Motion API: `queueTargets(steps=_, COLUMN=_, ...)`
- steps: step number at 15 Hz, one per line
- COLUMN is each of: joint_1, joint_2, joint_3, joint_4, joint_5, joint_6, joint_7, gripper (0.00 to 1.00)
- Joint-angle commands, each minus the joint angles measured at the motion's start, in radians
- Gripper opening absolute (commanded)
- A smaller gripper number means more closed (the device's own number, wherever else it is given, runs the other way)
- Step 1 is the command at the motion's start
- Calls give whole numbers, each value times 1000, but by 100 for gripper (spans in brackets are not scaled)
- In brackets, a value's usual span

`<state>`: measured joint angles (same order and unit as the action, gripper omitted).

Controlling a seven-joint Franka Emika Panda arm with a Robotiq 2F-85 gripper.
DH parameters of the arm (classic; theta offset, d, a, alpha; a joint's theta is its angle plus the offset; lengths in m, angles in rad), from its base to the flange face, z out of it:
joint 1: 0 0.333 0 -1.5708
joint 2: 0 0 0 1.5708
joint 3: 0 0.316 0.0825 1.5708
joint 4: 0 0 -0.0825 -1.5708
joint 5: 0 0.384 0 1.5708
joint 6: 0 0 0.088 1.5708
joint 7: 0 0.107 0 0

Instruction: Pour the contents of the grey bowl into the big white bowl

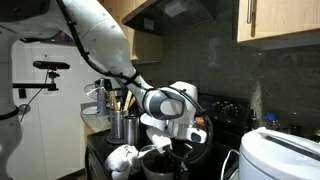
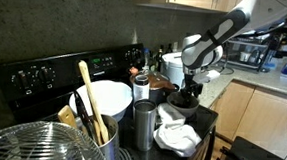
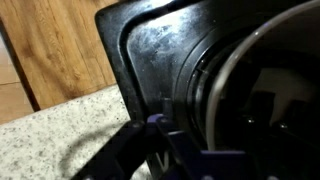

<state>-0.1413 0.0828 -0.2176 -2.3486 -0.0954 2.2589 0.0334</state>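
We note the claw (image 2: 188, 96) down at the rim of the grey bowl (image 2: 181, 107), likely for tipping; it is open, though how far and whether it is closing we cannot tell; the big white bowl (image 2: 102, 96) sits aside.

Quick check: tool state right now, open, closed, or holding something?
Tool: open, but how far, and whether it is closing, cannot be told. It is low at the grey bowl.

In an exterior view you have a black stove (image 2: 43, 79) set against the dark backsplash, knobs along its back panel. Near the front stands a metal utensil holder (image 2: 104, 145) with wooden spoons (image 2: 84, 88), a steel cup (image 2: 144, 125) just beside it, then a crumpled white cloth (image 2: 176, 137). A wire basket (image 2: 27, 143) fills the near corner. In an exterior view a boxy white appliance (image 1: 278, 155) sits below wooden cabinets (image 1: 285, 20).
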Motion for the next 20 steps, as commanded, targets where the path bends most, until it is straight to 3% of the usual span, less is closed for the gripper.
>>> queueTargets(steps=1, joint_1=-3, joint_2=-2, joint_3=21, joint_4=20, joint_5=0, joint_6=-5, joint_7=45, gripper=19)
queueTargets(steps=4, joint_1=1, joint_2=-4, joint_3=36, joint_4=18, joint_5=17, joint_6=-4, joint_7=53, gripper=4)
queueTargets(steps=20, joint_1=-5, joint_2=-144, joint_3=40, joint_4=-2, joint_5=93, joint_6=-106, joint_7=-18, gripper=7)
